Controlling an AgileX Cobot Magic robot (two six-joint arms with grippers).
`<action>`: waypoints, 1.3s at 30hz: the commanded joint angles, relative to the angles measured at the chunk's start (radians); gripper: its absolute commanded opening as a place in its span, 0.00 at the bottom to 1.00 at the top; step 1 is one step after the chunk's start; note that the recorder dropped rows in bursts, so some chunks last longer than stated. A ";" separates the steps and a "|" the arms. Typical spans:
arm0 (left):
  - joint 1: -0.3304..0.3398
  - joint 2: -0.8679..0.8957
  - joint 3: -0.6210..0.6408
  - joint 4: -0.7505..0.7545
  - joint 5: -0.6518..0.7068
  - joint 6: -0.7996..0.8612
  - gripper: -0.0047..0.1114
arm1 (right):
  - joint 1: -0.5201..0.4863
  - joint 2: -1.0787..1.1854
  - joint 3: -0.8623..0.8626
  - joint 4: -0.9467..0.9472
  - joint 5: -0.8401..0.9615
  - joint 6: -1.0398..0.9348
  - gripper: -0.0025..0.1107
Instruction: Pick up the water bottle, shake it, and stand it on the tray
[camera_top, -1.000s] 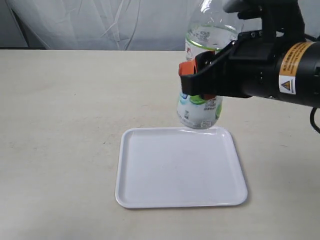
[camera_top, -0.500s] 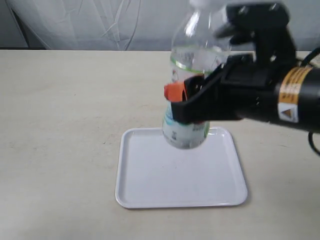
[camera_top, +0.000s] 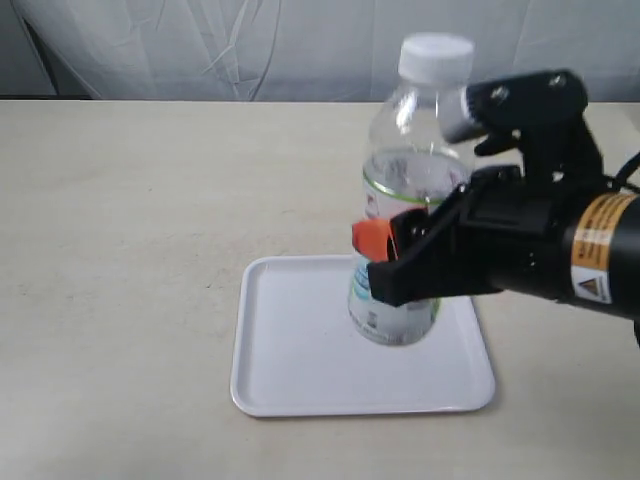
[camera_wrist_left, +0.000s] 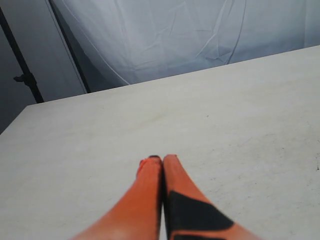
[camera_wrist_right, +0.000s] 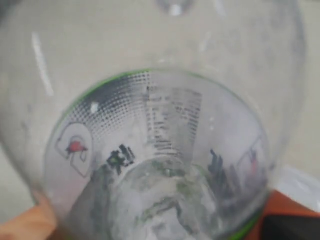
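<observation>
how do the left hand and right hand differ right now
The right hand is shut on the water bottle, upright over the tray; the left hand is shut on nothing. The left hand hangs over the table; the right hand is at the tray. Both are orange-tipped.

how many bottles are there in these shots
1. The water bottle is upright, held by the right gripper, well above the tray. The right wrist view shows that same bottle close up. Nothing looks able to hide another.
</observation>
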 joint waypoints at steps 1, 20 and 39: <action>0.000 -0.005 0.004 -0.002 -0.008 -0.003 0.04 | -0.056 -0.045 -0.022 -0.204 0.131 0.008 0.01; 0.000 -0.005 0.004 -0.002 -0.008 -0.003 0.04 | -0.073 -0.011 -0.008 -0.057 0.010 0.025 0.01; 0.000 -0.005 0.004 -0.002 -0.008 -0.002 0.04 | -0.114 0.052 0.067 -0.069 -0.349 -0.029 0.01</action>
